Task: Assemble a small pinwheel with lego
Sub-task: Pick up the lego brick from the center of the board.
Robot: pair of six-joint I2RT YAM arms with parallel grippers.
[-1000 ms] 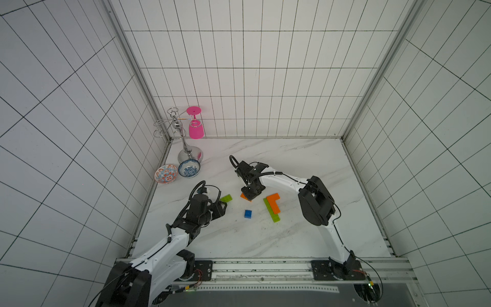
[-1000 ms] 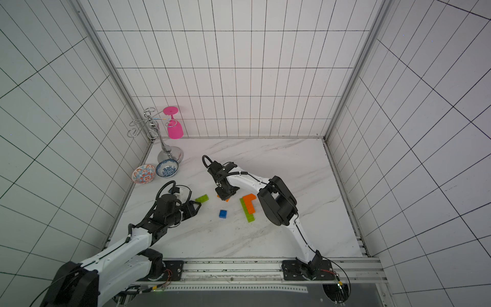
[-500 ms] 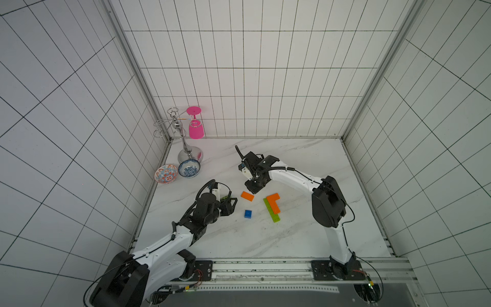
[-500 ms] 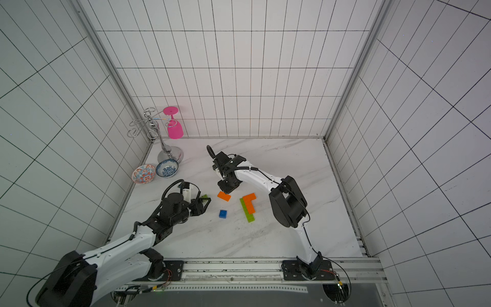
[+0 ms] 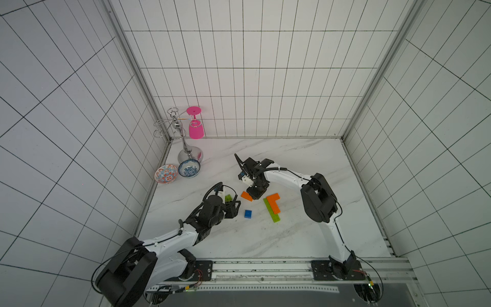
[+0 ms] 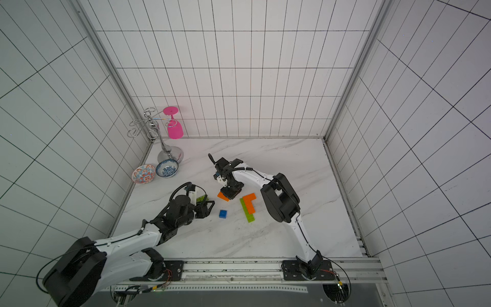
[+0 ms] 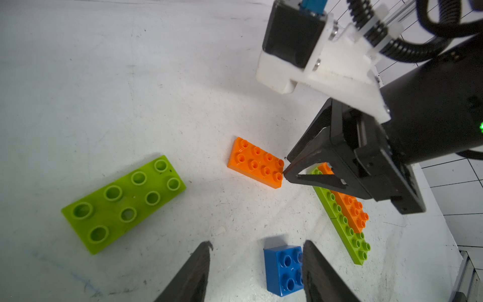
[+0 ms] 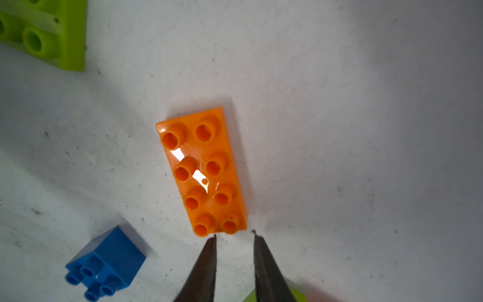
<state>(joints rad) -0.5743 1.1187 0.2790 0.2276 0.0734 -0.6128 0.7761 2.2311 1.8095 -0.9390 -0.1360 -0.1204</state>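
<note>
A loose orange brick (image 5: 246,196) (image 8: 203,172) lies flat on the marble. My right gripper (image 5: 255,195) (image 8: 234,235) is low at its short end, narrowly open and empty, tips just off the brick. A flat piece of joined lime-green and orange bricks (image 5: 272,208) (image 7: 345,217) lies to its right. The blue square brick (image 5: 248,213) (image 7: 283,269) sits in front of them, right beside one finger of my open left gripper (image 5: 235,208) (image 7: 257,244). A single lime-green brick (image 7: 122,204) (image 6: 201,198) lies by the left gripper, partly hidden in both top views.
Two patterned bowls (image 5: 166,174) (image 5: 189,168) stand at the back left by the wall. Behind them is a chrome glass rack (image 5: 183,135) with a pink glass (image 5: 196,127) hanging on it. Tiled walls close the table on three sides.
My right gripper has shifted only a little by the orange brick's short end and opened slightly. My left arm has reached right, toward the blue brick.
</note>
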